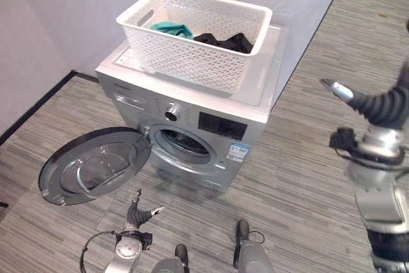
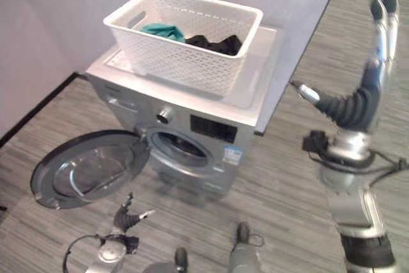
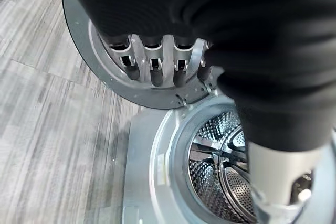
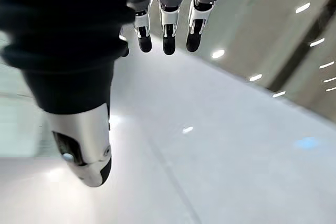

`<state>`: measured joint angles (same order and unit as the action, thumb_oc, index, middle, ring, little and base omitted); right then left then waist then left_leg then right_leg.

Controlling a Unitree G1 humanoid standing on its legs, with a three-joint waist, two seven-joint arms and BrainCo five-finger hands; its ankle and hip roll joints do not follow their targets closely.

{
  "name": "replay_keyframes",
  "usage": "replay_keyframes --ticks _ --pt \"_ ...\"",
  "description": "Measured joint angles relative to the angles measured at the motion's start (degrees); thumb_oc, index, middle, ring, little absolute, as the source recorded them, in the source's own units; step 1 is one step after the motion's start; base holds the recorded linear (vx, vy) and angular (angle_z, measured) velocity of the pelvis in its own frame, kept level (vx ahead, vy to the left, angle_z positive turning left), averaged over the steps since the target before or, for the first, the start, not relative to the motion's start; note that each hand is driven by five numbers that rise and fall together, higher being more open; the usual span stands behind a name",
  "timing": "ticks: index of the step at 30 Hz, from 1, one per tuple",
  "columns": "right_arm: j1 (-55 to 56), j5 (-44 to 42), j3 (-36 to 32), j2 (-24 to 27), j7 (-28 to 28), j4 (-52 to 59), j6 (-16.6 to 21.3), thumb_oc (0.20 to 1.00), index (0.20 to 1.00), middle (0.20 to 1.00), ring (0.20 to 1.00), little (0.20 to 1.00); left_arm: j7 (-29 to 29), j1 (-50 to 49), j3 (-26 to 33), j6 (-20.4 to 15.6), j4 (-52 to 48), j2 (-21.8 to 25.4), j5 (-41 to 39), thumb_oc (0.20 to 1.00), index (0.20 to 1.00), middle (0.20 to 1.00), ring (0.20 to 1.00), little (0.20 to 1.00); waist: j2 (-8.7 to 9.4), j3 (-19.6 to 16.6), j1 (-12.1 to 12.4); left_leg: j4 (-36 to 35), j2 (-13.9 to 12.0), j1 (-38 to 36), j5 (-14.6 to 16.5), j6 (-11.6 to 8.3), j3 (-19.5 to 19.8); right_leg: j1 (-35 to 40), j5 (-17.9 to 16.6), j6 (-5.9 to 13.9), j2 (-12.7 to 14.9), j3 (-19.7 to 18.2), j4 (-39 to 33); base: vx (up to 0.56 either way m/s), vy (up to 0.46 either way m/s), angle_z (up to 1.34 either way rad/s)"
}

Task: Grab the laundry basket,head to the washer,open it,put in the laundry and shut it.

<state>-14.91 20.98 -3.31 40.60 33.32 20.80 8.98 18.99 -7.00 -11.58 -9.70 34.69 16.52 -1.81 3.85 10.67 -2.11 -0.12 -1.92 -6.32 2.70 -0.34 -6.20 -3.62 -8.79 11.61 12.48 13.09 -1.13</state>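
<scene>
A white perforated laundry basket (image 1: pixel 195 33) stands on top of the silver washer (image 1: pixel 192 132). Inside it lie a teal cloth (image 1: pixel 171 29) and a dark cloth (image 1: pixel 223 41). The washer's round door (image 1: pixel 96 164) hangs wide open to the left, and the drum opening (image 1: pixel 184 144) shows bare metal (image 3: pixel 220 166). My left hand (image 1: pixel 137 212) is low in front of the washer, fingers (image 3: pixel 152 69) straight, holding nothing. My right hand (image 2: pixel 367 87) is raised high to the right of the washer, fingers (image 4: pixel 168 24) straight and empty.
Pale walls (image 1: pixel 64 11) rise behind and to the left of the washer, with a dark skirting strip (image 1: pixel 38 107) along the left wall. Grey striped flooring (image 1: pixel 300 158) extends to the right of the washer and in front of it.
</scene>
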Motion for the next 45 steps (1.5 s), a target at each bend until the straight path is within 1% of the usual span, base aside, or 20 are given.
replay_keyframes --ticks 4,5,8,11,13,15,17,19,21,23,24,25,27,28,30,33,35,36,37,45 --pt "-0.52 -2.47 -0.05 3.44 -1.5 -2.45 -0.6 1.0 1.0 1.0 1.0 1.0 -0.16 0.49 -0.08 0.0 0.32 -1.7 -0.07 1.0 1.0 1.0 1.0 1.0 -0.91 -2.48 0.82 4.09 -4.69 1.03 0.47 -1.95 2.84 4.04 2.09 -1.59 -5.58 1.16 -3.23 0.06 -0.198 0.3" --pt "-2.7 -3.74 0.05 4.41 -2.58 -2.51 -0.4 1.0 1.0 1.0 1.0 1.0 -0.44 1.81 -0.06 -0.03 0.15 -1.47 -0.53 1.0 1.0 1.0 1.0 1.0 0.94 -2.54 1.18 15.04 -5.54 7.5 1.26 -3.24 2.82 3.64 1.72 -3.98 -5.49 1.8 -3.23 -0.02 -0.106 0.12" --pt "-12.56 -7.12 2.46 11.56 -4.57 -4.57 0.0 1.0 1.0 1.0 1.0 1.0 -1.38 2.41 -0.63 -0.08 0.09 -1.05 -0.7 1.0 1.0 1.0 1.0 1.0 1.34 -2.02 3.06 32.13 -7.68 16.55 -1.9 -7.11 9.64 4.74 3.04 -6.23 -8.39 1.07 -3.55 0.08 0.001 -0.1" --pt "-19.0 -10.22 4.57 13.51 -4.85 -5.34 1.1 1.0 1.0 1.0 1.0 1.0 -2.08 1.91 -0.57 -0.08 -0.2 0.23 -2.84 1.0 1.0 1.0 1.0 1.0 3.99 -2.0 1.47 20.19 -10.43 15.14 -0.78 -6.73 9.87 5.56 4.41 -7.09 -8.6 3.09 -4.1 0.12 0.104 0.13" --pt "-20.44 -11.32 5.99 13.11 -5.23 -6.59 1.83 1.0 1.0 1.0 1.0 1.0 -2.38 2.1 -1.42 -0.1 -0.3 0.12 -3.5 1.0 1.0 1.0 1.0 1.0 4.74 -1.34 1.49 11.46 -12.68 13.42 -1.9 -8.6 11.04 5.41 5.02 -6.98 -9.0 1.52 -3.57 0.14 0.197 -0.14" --pt "-23.03 -12.54 9.39 13.32 -6.06 -10.36 2.15 1.0 1.0 1.0 1.0 1.0 -2.6 2.48 -2.92 -0.15 -0.18 0.09 -4.61 1.0 1.0 1.0 1.0 1.0 3.21 -1.91 1.24 1.08 -16.78 11.51 -3.09 -10.45 15.74 3.76 5.41 -7.06 -10.59 0.27 -2.46 0.1 0.174 -0.3" --pt "-22.47 -13.86 10.09 13.56 -6.59 -11.75 2.0 1.0 1.0 1.0 1.0 1.0 -3.22 3.16 -3.38 -0.13 0.48 -0.61 -5.03 1.0 1.0 1.0 1.0 1.0 1.86 -1.84 1.11 2.22 -17.85 12.02 -3.17 -10.66 16.14 2.79 5.68 -6.14 -10.01 -1.52 -2.31 0.29 0.463 -0.45" --pt "-21.91 -14.34 10.27 14.5 -7.51 -11.21 1.87 1.0 1.0 1.0 1.0 1.0 -3.91 3.26 -3.25 -0.14 0.25 -0.97 -5.05 1.0 1.0 1.0 1.0 1.0 0.11 -1.95 0.29 2.47 -16.76 11.45 -2.53 -9.51 14.38 2.87 5.36 -4.98 -9.05 -1.55 -2.25 0.26 0.47 -0.18" --pt "-19.52 -14.69 8.76 17.41 -8.48 -10.1 1.83 1.0 1.0 1.0 1.0 1.0 -4.3 3.93 -4.1 -0.15 0.13 -1.77 -5.06 1.0 1.0 1.0 1.0 1.0 -2.63 -2.57 -0.43 3.57 -13.11 11.39 -1.44 -7.31 10.35 3.22 4.79 -3.2 -6.39 -1.49 -1.99 0.15 0.382 0.05" --pt "-18.12 -15.68 9.06 17.19 -9.03 -9.78 1.42 1.0 1.0 1.0 1.0 1.0 -4.41 3.79 -4.82 -0.15 -0.12 -1.01 -5.07 1.0 1.0 1.0 1.0 1.0 -2.11 -2.63 -0.11 5.54 -9.28 11.5 -2.54 -7.93 9.95 3.31 4.83 -4.0 -2.49 -2.46 -0.44 0.13 0.444 -0.03" --pt "-19.45 -16.02 11.27 17.96 -10.42 -11.65 1.11 1.0 1.0 1.0 1.0 1.0 -4.57 3.7 -5.34 -0.15 -1.29 0.89 -5.09 1.0 1.0 1.0 1.0 1.0 -0.44 -3.04 -0.64 7.98 -4.82 11.49 -1.25 -5.28 8.52 1.3 6.33 -7.97 0.9 -3.56 3.49 0.04 0.358 -0.17" --pt "-24.4 -16.35 14.99 19.09 -11.94 -14.69 0.31 1.0 1.0 1.0 1.0 1.0 -4.7 3.12 -5.84 -0.18 -3.29 3.57 -5.02 1.0 1.0 1.0 1.0 1.0 1.77 -3.05 -0.42 11.32 -0.88 12.51 0.85 -2.24 8.24 -0.75 3.95 -10.94 3.33 -7.1 5.54 0.04 0.352 -0.45" --pt "-33.33 -18.4 21.22 19.16 -12.86 -20.16 -0.67 1.0 1.0 1.0 1.0 1.0 -4.62 2.38 -5.21 -0.25 -4.07 6.42 -5.04 1.0 1.0 1.0 1.0 1.0 2.01 -3.47 2.27 14.72 -0.04 13.69 4.14 -1.14 5.03 -3.07 0.59 -11.39 5.03 -8.95 5.73 -0.01 0.164 -0.98" --pt "-35.79 -19.25 23.44 18.92 -13.1 -21.3 -0.78 1.0 1.0 1.0 1.0 1.0 -4.52 2.16 -4.32 -0.21 -3.93 7.27 -5.19 1.0 1.0 1.0 1.0 1.0 2.66 -3.75 3.32 15.23 0.1 13.67 4.47 -0.36 2.56 -3.17 0.23 -9.89 5.44 -9.22 5.74 0.02 0.207 -0.99" --pt "-45.54 -20.93 31.3 17.3 -14.19 -25.79 -1.46 1.0 1.0 1.0 1.0 1.0 -4.46 1.23 -1.84 -0.19 -4.01 9.5 -7.17 1.0 1.0 1.0 1.0 1.0 3.27 -3.52 4.0 17.33 0.02 14.2 5.67 1.11 -0.57 -4.4 -5.31 -7.33 5.61 -5.75 5.38 0.06 0.14 -0.77" --pt "-57.7 -22.5 42.91 17.08 -17.42 -35.37 -1.64 1.0 1.0 1.0 1.0 1.0 -4.62 -1.63 2.11 -1.44 -4.38 8.05 -9.38 1.0 1.0 1.0 1.0 1.0 3.01 -3.41 3.74 12.64 -0.35 11.27 4.06 1.49 -1.17 -3.12 0.9 -3.51 2.09 -4.68 5.96 0.08 0.031 -0.2" --pt "-63.53 -22.51 47.21 17.84 -18.96 -42.76 -2.43 1.0 1.0 1.0 1.0 1.0 -4.63 -2.06 2.37 -1.67 -4.27 8.04 -10.89 1.0 1.0 1.0 1.0 1.0 3.9 -3.99 3.75 10.55 0.05 11.4 2.91 1.28 -0.07 -0.88 2.77 -2.34 -1.39 -7.84 3.44 0.09 -0.013 0.26" --pt "-65.96 -23.05 48.07 17.95 -19.94 -45.31 -3.2 0.956 0.956 0.956 0.956 0.956 -4.71 -2.21 1.83 -1.69 -4.24 7.74 -11.3 1.0 1.0 1.0 1.0 1.0 4.44 -4.15 4.34 9.87 0.72 11.45 2.44 1.2 0.26 0.19 3.26 -3.12 -1.54 -7.73 1.82 0.12 -0.063 0.36" --pt "-68.08 -23.74 49.54 17.98 -20.36 -46.97 -3.6 1.0 1.0 1.0 1.0 1.0 -4.79 -2.36 1.5 -1.7 -4.2 7.51 -11.3 1.0 1.0 1.0 1.0 1.0 4.71 -4.26 4.49 9.82 1.12 11.56 2.28 1.12 0.59 1.03 3.25 -3.16 -1.28 -8.01 0.27 0.09 -0.059 0.29" --pt "-81.4 -29.4 65.56 17.22 -30.21 -62.89 -5.23 1.0 1.0 1.0 1.0 1.0 -9.16 -3.78 -0.85 -2.49 -6.63 5.86 -14.11 1.0 1.0 1.0 1.0 1.0 3.74 -3.29 3.98 5.39 -0.34 15.19 -1.44 -1.76 5.69 -0.17 2.27 -4.96 -3.53 -2.7 -3.34 -0.02 -0.05 0.28"
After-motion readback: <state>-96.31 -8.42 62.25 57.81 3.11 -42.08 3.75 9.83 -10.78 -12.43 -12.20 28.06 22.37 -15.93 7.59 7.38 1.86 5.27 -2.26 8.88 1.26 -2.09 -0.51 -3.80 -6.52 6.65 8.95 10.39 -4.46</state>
